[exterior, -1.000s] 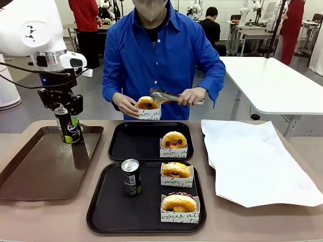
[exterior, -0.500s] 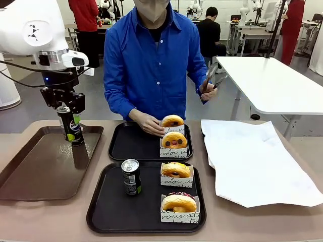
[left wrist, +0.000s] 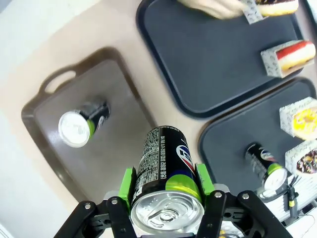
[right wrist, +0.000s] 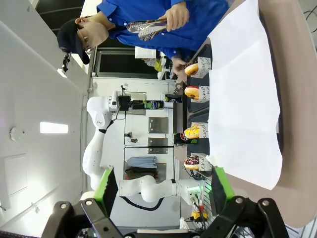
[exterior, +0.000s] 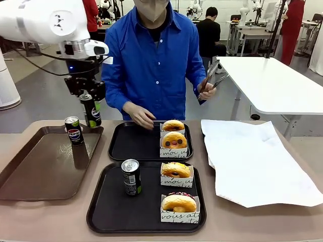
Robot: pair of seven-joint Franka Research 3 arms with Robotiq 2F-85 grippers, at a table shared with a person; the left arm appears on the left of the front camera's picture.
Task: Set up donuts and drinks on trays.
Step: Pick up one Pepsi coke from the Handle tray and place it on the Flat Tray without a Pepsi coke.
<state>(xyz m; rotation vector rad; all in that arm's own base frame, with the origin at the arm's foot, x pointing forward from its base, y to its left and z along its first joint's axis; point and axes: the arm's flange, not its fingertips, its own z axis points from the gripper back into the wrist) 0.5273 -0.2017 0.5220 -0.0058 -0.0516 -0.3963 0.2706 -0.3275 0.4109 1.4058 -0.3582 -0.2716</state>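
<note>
While airborne, can [left wrist: 166, 171] sits clamped between left fingers [left wrist: 128, 182].

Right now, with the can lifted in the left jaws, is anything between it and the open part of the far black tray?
Mostly clear. The can hangs above the brown tray's far right corner. The far black tray's left half is bare; the person's hand hovers near the donuts at its right.
</note>
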